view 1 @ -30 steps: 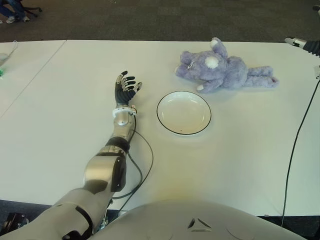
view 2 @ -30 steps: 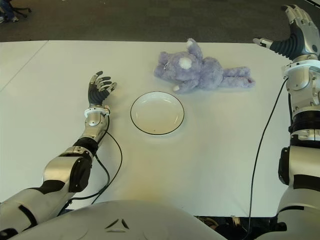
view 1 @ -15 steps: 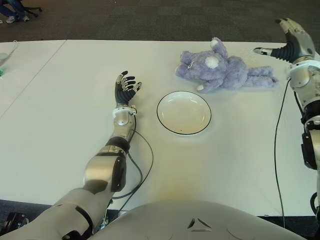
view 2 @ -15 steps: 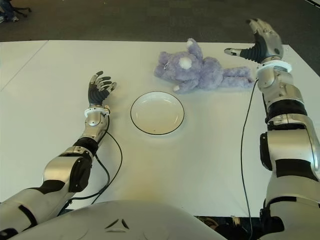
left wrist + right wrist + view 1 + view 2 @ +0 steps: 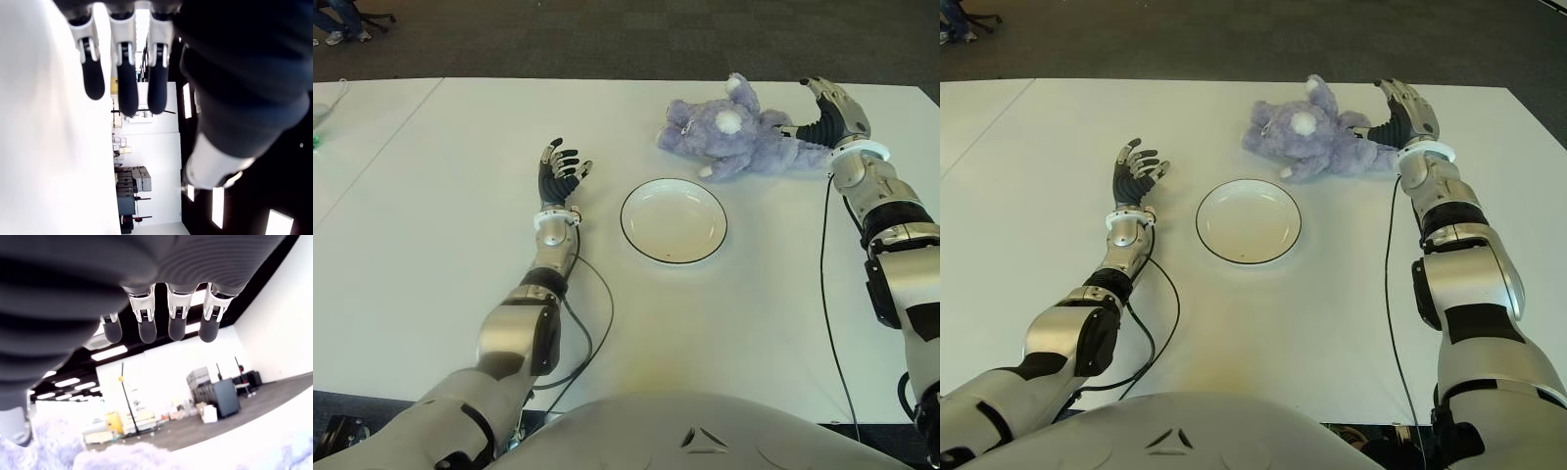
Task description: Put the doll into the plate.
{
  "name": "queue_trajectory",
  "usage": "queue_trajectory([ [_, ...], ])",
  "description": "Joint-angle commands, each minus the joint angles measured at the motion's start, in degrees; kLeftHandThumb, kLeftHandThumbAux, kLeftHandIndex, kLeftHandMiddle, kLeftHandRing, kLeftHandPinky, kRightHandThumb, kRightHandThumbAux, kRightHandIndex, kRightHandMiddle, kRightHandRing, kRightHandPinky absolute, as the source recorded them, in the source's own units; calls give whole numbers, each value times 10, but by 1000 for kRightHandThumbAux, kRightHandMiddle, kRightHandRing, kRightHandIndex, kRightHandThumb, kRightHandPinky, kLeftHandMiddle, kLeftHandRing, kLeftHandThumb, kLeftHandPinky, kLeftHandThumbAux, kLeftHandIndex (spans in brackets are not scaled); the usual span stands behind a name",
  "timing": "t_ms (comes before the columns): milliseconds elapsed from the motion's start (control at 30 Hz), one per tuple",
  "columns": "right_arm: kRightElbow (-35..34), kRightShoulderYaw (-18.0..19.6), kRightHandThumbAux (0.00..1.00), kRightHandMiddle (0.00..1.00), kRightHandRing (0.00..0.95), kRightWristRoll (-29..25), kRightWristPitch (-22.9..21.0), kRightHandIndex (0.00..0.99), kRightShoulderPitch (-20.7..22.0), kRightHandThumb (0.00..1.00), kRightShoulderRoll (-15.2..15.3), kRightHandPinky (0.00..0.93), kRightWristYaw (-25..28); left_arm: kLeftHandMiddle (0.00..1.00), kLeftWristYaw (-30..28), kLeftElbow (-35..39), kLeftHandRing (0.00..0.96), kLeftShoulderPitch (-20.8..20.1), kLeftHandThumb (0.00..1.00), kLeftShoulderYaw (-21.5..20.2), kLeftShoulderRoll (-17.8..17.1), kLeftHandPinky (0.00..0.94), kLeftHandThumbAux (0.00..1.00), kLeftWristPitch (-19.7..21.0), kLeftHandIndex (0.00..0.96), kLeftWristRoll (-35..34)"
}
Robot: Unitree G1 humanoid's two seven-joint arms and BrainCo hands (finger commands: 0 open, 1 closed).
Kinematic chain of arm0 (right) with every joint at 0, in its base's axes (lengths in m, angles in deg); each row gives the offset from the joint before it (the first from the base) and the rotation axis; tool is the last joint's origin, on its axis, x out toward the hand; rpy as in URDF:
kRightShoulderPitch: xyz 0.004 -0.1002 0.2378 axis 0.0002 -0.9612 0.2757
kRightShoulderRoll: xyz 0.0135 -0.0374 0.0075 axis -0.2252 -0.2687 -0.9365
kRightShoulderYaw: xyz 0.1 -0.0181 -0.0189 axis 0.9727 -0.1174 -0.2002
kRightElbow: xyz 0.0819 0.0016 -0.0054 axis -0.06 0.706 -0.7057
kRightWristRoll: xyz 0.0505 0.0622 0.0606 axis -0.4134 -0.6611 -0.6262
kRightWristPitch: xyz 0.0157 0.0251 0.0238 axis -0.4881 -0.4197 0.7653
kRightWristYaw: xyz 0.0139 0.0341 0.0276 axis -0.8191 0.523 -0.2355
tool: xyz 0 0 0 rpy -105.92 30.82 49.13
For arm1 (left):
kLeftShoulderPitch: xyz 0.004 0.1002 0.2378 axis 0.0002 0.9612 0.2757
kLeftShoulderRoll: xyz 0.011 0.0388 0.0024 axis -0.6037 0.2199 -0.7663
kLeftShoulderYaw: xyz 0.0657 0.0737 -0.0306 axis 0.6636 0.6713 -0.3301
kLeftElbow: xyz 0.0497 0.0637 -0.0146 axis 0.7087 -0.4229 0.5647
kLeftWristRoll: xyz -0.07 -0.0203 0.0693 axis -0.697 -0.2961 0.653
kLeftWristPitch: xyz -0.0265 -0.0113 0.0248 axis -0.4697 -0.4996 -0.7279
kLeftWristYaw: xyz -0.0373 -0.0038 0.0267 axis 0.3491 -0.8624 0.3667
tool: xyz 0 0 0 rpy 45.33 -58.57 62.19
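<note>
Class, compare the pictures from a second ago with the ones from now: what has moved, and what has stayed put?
The right hand has swung in from the table's far right edge to the legs of the doll, with its fingers open over the fur and no grip yet. The doll, the plate and the left hand, open to the left of the plate, have stayed as they were.

white table [image 5: 431,225], plush doll [image 5: 734,129], empty plate [image 5: 674,220]

Bare desk [image 5: 773,284] lies open between my right hand [image 5: 829,116] and the plate [image 5: 674,220] at its 7 o'clock; only the doll [image 5: 744,133] under my spread fingers [image 5: 1393,98] crowds that way; my left hand [image 5: 558,173] sits clear at the plate's 9 o'clock
</note>
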Motion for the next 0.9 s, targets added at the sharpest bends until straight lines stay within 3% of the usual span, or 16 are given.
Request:
queue_trajectory([
  [33,24,-8,576,0,0,-1,-11,7,9,267,-20,60,-14,354,8,-91,352,125,131,13,29,303,875,71,173,20],
  [900,41,-17,575,0,0,-2,-36,0,11,404,-43,85,-22,335,13,-92,339,124,108,21,33,302,866,72,186,30],
])
